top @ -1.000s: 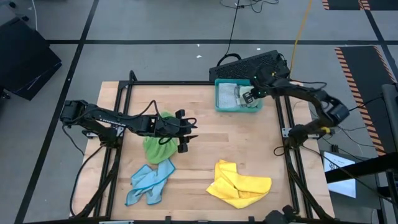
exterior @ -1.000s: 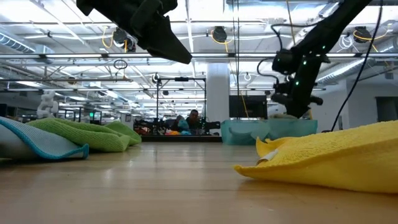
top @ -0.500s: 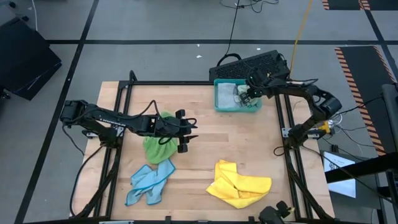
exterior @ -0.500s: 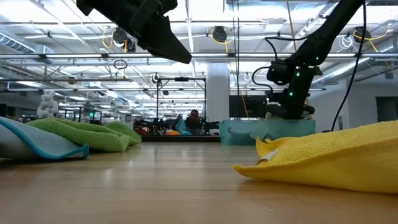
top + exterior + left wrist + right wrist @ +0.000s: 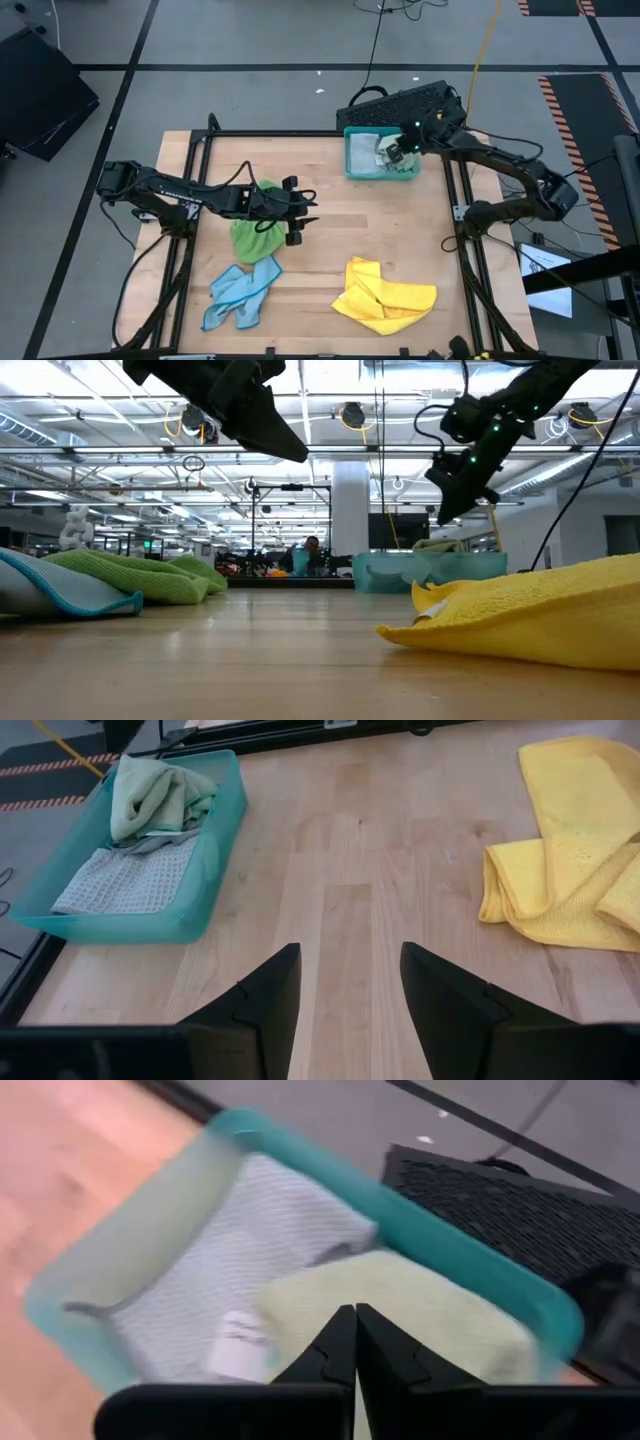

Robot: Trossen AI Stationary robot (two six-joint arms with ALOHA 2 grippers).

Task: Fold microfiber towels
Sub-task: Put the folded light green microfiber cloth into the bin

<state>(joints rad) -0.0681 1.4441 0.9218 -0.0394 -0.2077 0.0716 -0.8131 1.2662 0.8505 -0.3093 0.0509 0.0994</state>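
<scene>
Wooden surface (image 5: pixel 320 200): right pincer (image 5: pixel 392 152) shut, empty, above teal tray (image 5: pixel 352 170) at one o'clock; left pincer (image 5: pixel 300 212) half-open, empty. Next, probably grasping pale green towel in the tray.

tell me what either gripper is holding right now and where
Nothing: the right gripper is shut and empty above the teal tray; the left gripper is open and empty.

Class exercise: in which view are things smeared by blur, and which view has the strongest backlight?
Right wrist view: the teal tray and the pale green towel in it are smeared. Low view: bright ceiling lights behind turn the left claw into a dark silhouette; the yellow towel up close looks soft. High view: even light.
</scene>
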